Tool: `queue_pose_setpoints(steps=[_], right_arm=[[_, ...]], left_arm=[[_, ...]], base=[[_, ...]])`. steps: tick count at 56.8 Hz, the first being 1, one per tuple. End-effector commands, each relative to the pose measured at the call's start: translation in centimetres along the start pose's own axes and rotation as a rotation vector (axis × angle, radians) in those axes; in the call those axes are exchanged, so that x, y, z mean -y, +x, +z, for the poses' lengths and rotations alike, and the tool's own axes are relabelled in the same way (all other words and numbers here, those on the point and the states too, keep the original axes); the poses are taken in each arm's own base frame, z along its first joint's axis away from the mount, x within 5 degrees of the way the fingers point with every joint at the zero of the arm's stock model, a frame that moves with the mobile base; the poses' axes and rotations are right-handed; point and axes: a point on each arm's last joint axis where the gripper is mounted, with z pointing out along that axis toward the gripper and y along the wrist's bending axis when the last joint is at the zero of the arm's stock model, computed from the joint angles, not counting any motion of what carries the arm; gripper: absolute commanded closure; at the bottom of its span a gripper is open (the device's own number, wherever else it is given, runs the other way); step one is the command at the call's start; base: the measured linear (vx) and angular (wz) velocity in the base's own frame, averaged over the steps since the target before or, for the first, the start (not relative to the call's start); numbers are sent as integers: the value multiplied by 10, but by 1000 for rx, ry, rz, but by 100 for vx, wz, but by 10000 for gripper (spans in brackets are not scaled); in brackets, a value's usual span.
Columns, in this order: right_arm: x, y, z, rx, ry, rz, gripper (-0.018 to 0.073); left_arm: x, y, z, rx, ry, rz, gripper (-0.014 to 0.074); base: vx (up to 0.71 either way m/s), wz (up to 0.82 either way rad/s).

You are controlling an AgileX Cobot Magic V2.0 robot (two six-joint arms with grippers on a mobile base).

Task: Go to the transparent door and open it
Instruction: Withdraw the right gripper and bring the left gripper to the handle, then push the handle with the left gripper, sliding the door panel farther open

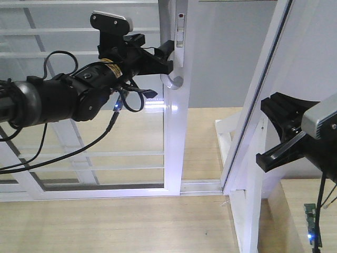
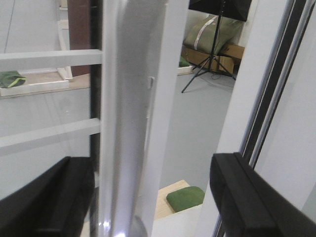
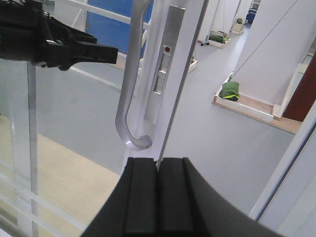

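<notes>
Nothing legible; the yellow label (image 1: 108, 61) on the left arm (image 1: 63, 100) is blurred

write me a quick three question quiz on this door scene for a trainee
1. True or false: the right pincer is shut and holds nothing.
2. The open left pincer is at which part of the transparent door? A) its grey handle B) a horizontal bar C) the bottom rail
3. What colour is the dot on the lock plate beside the handle?
Key: 1 true; 2 A; 3 red.
</notes>
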Motion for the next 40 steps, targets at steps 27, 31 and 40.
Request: queue_pose_setpoints(steps=[27, 31, 40], right_arm=[[3, -17, -1, 100, 15, -52, 564], [3, -16, -1, 92, 15, -51, 564], [3, -15, -1, 86, 15, -52, 564]], left_arm=[[6, -41, 47, 133, 16, -10, 11], [3, -41, 49, 137, 10, -14, 11], [-9, -40, 50, 145, -41, -78, 11]], base=[[0, 0], [0, 0], [0, 0]])
